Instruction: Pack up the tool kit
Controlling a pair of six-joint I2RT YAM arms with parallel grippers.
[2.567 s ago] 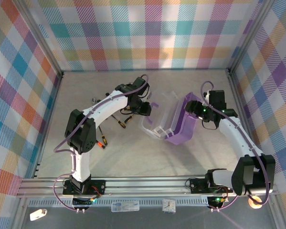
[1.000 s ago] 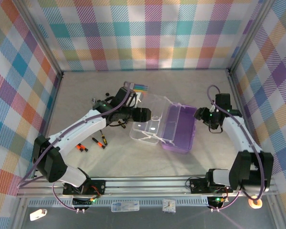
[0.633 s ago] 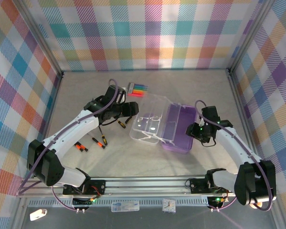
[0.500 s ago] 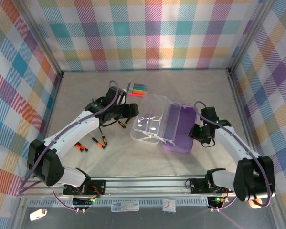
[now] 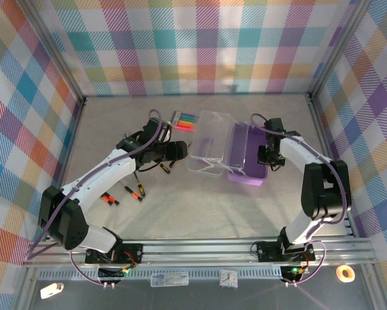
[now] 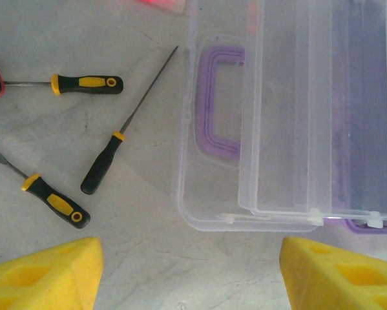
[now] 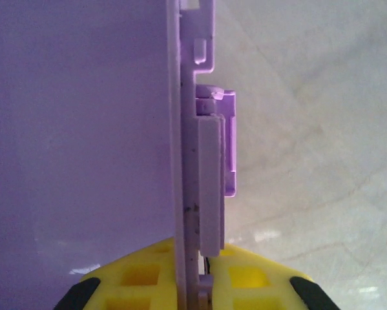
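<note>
White shells, black joints on the left arm [image 5: 109, 169] and right arm [image 5: 313, 169]. Thin purple cables [image 5: 150, 116] looping along both. Up close, yellow fingers [image 6: 44, 274] moulded with square pockets, black trim at the outer corners on the right.

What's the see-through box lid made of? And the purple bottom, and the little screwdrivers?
The lid looks like clear, glossy plastic: the table shows through. The purple base seems smooth moulded plastic, slightly shiny. The screwdriver handles look like black-and-yellow plastic or rubber; their thin grey shafts are probably metal.
</note>
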